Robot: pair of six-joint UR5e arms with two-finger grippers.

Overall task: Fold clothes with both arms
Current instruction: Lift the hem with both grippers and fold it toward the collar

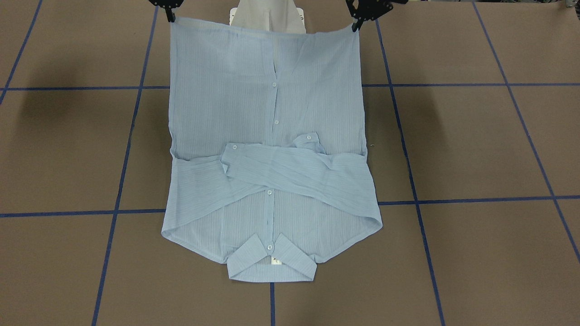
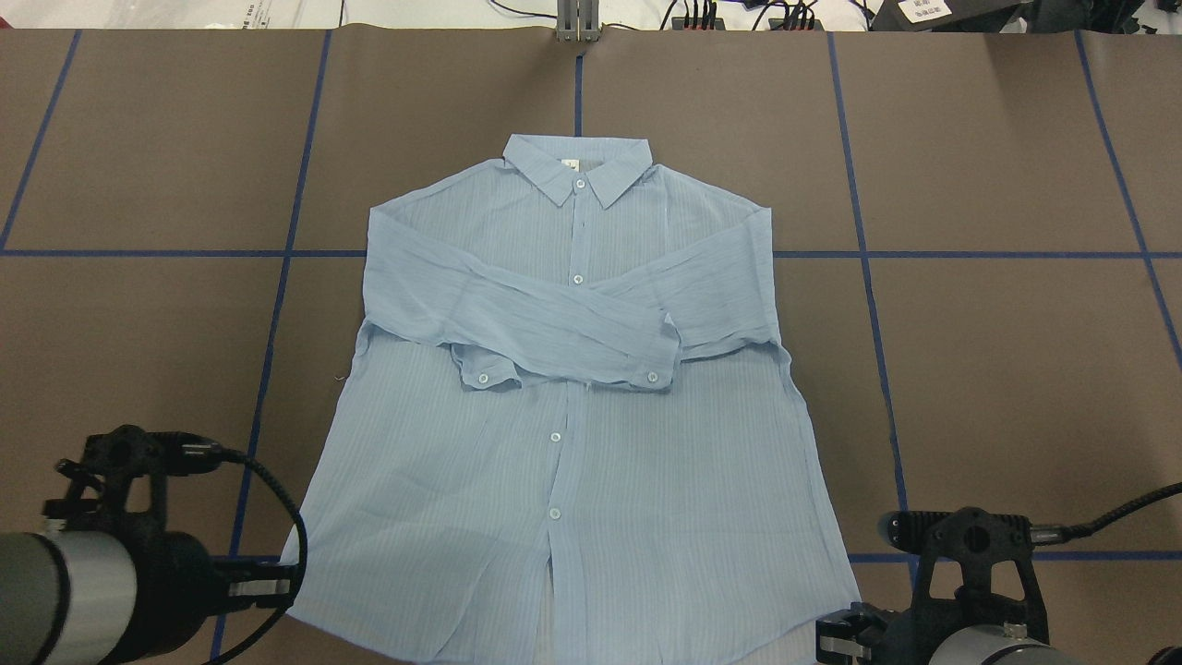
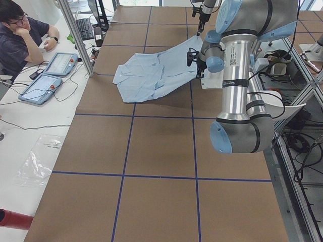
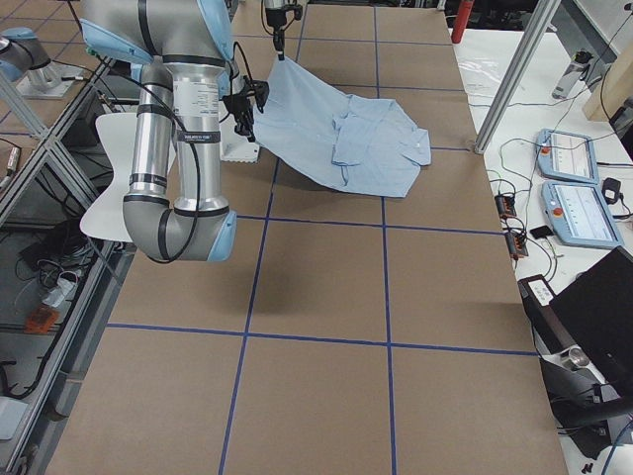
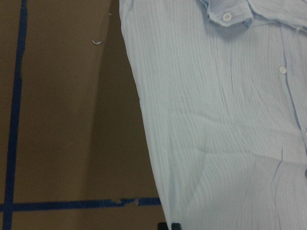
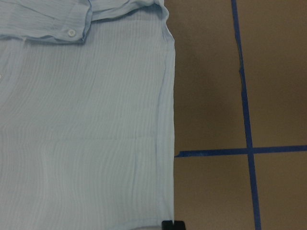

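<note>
Shirt (image 1: 267, 136) is lying front-up in the middle of the table (image 1: 476, 145), sleeves (image 1: 290, 170) crossed over the chest and collar (image 1: 271, 260) at the end away from the robot. The left gripper (image 1: 356, 23) and right gripper (image 1: 170, 17) are each pinched closed on a corner of the hem (image 1: 204, 26), holding that edge up. It looks super thin and floppy with basically no weight, so I'd guess it sags and slides easily. Those corners seem the right hold, kept apart and taut.
</note>
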